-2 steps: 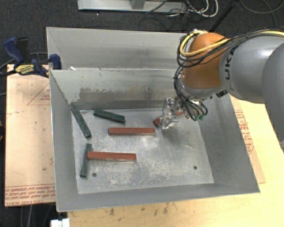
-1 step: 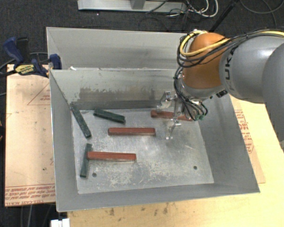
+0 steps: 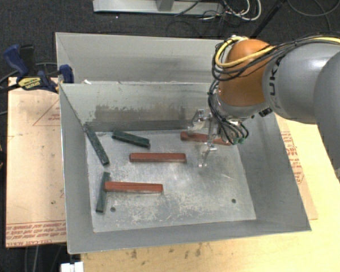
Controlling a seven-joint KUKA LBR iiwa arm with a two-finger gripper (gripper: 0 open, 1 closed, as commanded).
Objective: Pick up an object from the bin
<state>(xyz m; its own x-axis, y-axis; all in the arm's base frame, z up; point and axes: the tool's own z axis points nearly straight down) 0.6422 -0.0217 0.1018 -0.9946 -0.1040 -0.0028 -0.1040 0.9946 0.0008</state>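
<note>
1. While lining up on the reddish-brown stick at the far side of the bin, set the claw square across its narrow width, never along its length.
2. Close only once low on both sides of the stick, then lift straight up.
3. Keep off the second reddish-brown stick just to the left, and off the dark green stick beyond it.
4. The claw looks to be apart, as seen from this angle. Appears to be over the far stick's middle, with no grip to be confirmed.
</note>
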